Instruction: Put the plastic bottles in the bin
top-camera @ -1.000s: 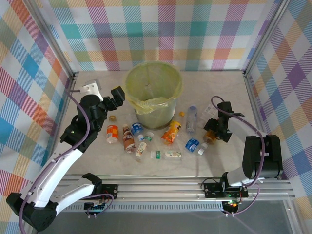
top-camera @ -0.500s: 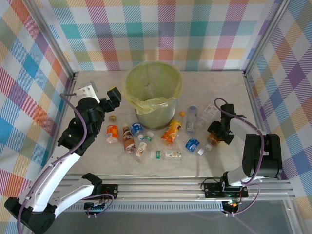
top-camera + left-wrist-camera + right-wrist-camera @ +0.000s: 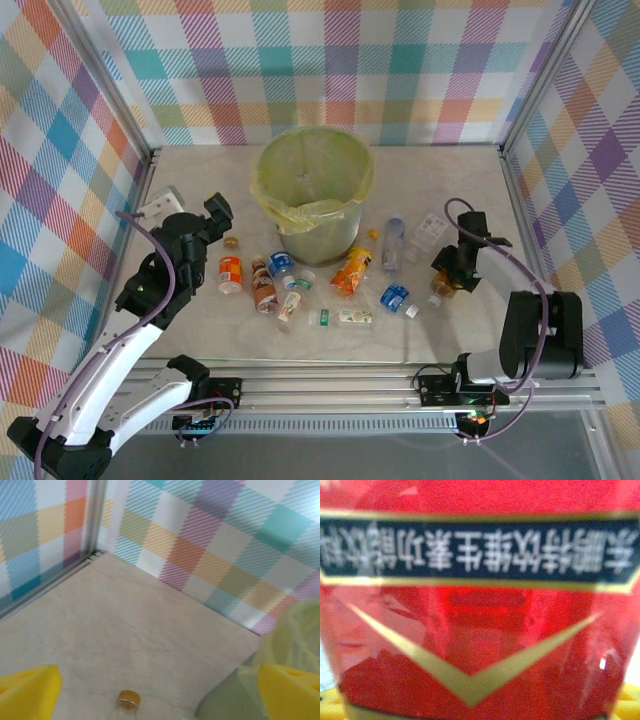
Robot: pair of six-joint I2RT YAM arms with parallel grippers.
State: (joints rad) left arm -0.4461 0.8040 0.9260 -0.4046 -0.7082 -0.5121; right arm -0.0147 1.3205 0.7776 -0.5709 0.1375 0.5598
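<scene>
The left arm rises from its base at the near left corner, with the white forearm slanting up from a bent elbow. The wrist reaches toward the far left of the desk. The left pincer hangs there released and grasps nothing. In its wrist view the yellow fingertips sit at opposite edges with bare desk between them. A gold-capped bottle stands just below that gap. The bin, with its yellow-green liner, is close on the pincer's right.

The right arm folds sharply from its base at the near right. Its white forearm doubles back toward the middle, and the wrist tips down over the desk. The right pincer is right on top of a red-labelled bottle, which lies on the desk well to the right of the bin. In the right wrist view this bottle is pressed close to the lens, showing a black text band and a gold chevron. The yellow fingers peek out at the lower corners on either side of it. I cannot tell whether they are clenched on the bottle or merely flank it.

The other plastic bottles lie scattered on the desk just in front of the bin, between the two arms.
</scene>
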